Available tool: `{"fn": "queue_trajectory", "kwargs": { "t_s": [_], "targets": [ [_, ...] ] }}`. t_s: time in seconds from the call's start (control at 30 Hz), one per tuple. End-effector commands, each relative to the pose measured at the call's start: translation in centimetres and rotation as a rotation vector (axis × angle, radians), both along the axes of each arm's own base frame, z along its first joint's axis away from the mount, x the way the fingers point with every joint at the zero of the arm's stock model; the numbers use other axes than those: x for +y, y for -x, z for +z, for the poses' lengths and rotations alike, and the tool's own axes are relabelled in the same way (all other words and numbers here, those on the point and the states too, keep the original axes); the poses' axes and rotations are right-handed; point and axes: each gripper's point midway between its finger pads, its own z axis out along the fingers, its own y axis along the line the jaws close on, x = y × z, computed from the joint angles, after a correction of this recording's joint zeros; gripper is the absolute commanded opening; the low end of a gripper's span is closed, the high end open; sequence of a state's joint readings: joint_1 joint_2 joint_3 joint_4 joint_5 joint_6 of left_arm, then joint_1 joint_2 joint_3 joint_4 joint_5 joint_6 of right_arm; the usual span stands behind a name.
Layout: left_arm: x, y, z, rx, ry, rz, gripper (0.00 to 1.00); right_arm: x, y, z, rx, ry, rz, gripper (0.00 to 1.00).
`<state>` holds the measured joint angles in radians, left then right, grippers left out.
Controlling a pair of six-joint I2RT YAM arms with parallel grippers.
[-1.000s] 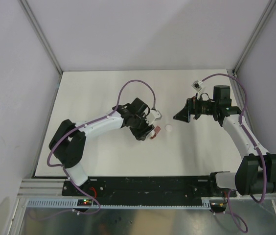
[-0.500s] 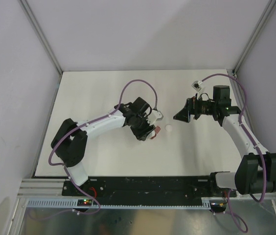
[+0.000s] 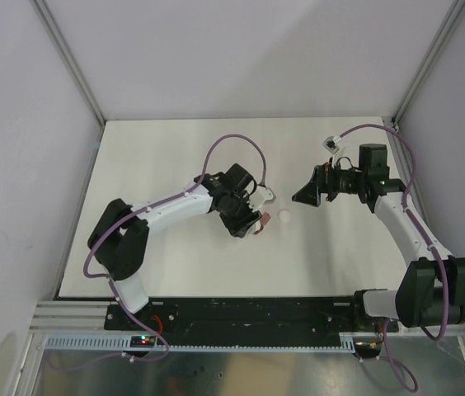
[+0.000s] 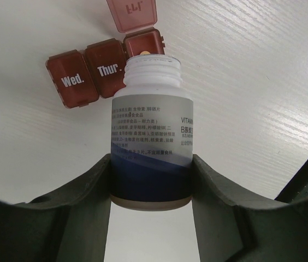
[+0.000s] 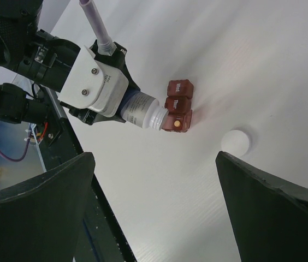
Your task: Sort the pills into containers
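Note:
My left gripper (image 4: 150,180) is shut on a white pill bottle (image 4: 151,136) with a blue label and no cap, tipped with its mouth over the dark red pill box (image 4: 105,71). The box has three compartments: "Wed." and "Thur." are closed, and the third has its lid (image 4: 133,15) up with one yellow pill (image 4: 143,53) inside. In the top view the left gripper (image 3: 245,216) sits at the box (image 3: 259,223). The right wrist view shows the bottle (image 5: 143,112), the box (image 5: 178,106) and the pill (image 5: 178,124). My right gripper (image 5: 154,180) is open and empty, hovering right of them (image 3: 305,196).
The bottle's round white cap (image 3: 284,217) lies on the white table just right of the pill box, also in the right wrist view (image 5: 235,142). Grey walls enclose the table on three sides. A black rail (image 3: 241,313) runs along the near edge.
My left arm has barely moved, keeping the bottle over the pill box. The right arm has not moved.

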<state>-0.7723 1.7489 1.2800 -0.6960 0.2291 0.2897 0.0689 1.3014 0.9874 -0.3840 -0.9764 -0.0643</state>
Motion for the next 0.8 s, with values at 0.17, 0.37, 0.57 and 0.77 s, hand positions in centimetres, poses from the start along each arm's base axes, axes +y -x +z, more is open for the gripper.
{"fn": "queue_trajectory", "kwargs": {
  "t_s": [0.17,0.37,0.57,0.77],
  "targets": [
    [-0.57,-0.68,0.91,-0.035,0.002,-0.028,0.00,0.00,-0.20,0.18,-0.022,-0.004,0.010,1.00],
    [-0.46,-0.66,0.67,-0.029,-0.014,-0.032,0.00,0.03,-0.20,0.20,-0.023,-0.005,0.012,1.00],
    [-0.55,-0.78,0.68,-0.031,-0.018,-0.034,0.00,0.05,-0.13,0.26,-0.023,-0.006,0.013,1.00],
    [-0.63,-0.82,0.78,-0.032,-0.016,-0.035,0.00,0.02,-0.14,0.24,-0.023,-0.006,0.013,1.00]
  ]
}}
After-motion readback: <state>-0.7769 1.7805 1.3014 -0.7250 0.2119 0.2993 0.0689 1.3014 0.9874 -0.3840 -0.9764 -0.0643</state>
